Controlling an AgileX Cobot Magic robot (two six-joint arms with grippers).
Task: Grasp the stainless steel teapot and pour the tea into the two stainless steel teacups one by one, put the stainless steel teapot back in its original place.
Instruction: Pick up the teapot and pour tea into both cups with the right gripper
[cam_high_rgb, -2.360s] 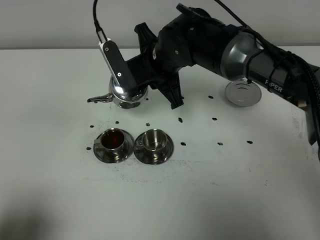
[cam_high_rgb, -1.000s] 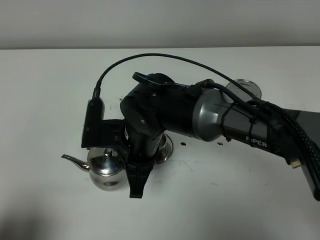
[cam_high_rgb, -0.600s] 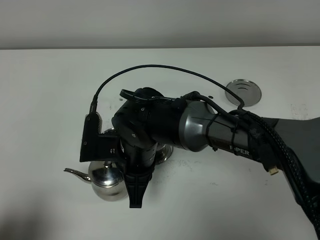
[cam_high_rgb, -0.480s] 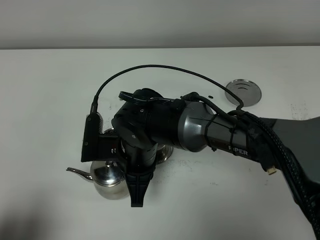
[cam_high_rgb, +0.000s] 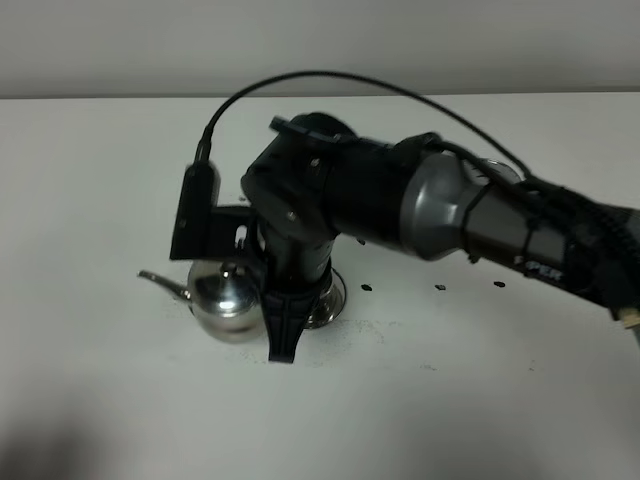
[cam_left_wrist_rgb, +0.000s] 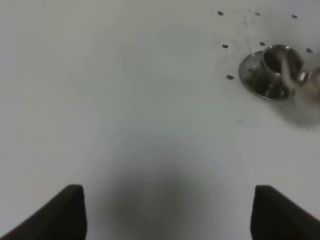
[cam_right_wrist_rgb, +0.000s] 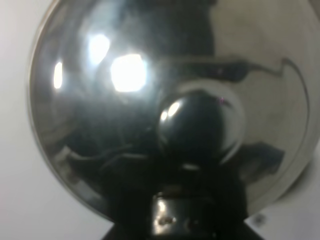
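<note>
1. While the right arm is handling the pour, the left pincer (cam_left_wrist_rgb: 170, 212) is hanging released over bare bench (cam_left_wrist_rgb: 125, 100), its jaws standing wide with nothing between them. It is taking no part in this step.
2. The spout (cam_high_rgb: 165, 284) is pointing left, away from the arm, so the tip needs bringing over a cup's mouth before any tilt.
3. The stainless steel teapot (cam_high_rgb: 225, 300) is sitting low and roughly upright at the cups' spot. I cannot tell whether it is touching the bench.
4. The right pincer (cam_high_rgb: 272, 312) is clenching the teapot from its handle side, with the knobbed lid (cam_right_wrist_rgb: 195, 125) filling the wrist view. A slack hold would be letting the pot swing.
5. One stainless steel teacup (cam_left_wrist_rgb: 274, 65) is showing in the left wrist view, and a saucer rim (cam_high_rgb: 330, 296) is peeking out just right of the pot. I cannot tell whether tea is lying inside.
6. The cups are looking small, so in my judgement a slow, shallow tilt is serving best here.
</note>
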